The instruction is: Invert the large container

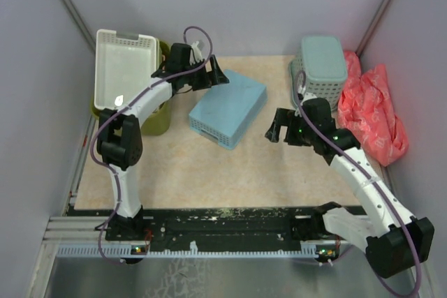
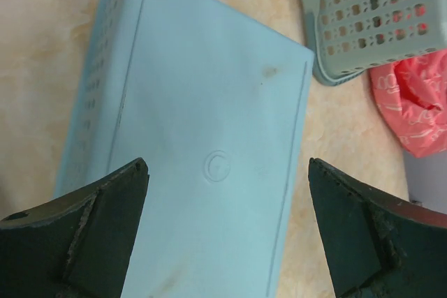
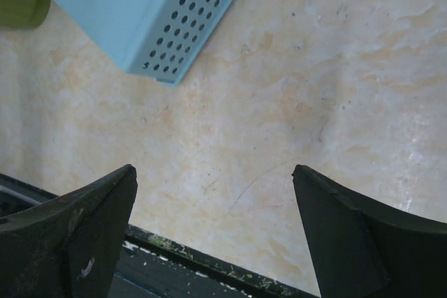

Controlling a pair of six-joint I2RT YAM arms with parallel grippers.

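Right hand (image 1: 279,129): fingers apart, nothing held, over bare counter (image 1: 209,165). Farther back, your left hand (image 1: 209,75) is spread wide above the upturned blue basket (image 1: 229,108). The large container (image 1: 160,122) sits far left of it, under a white tray (image 1: 126,68).

I can read no words or numbers anywhere. The base-up light-blue basket (image 2: 209,102) bears only a small moulded ring mark (image 2: 217,166). White print on the red bag (image 2: 419,113), far right, is illegible.
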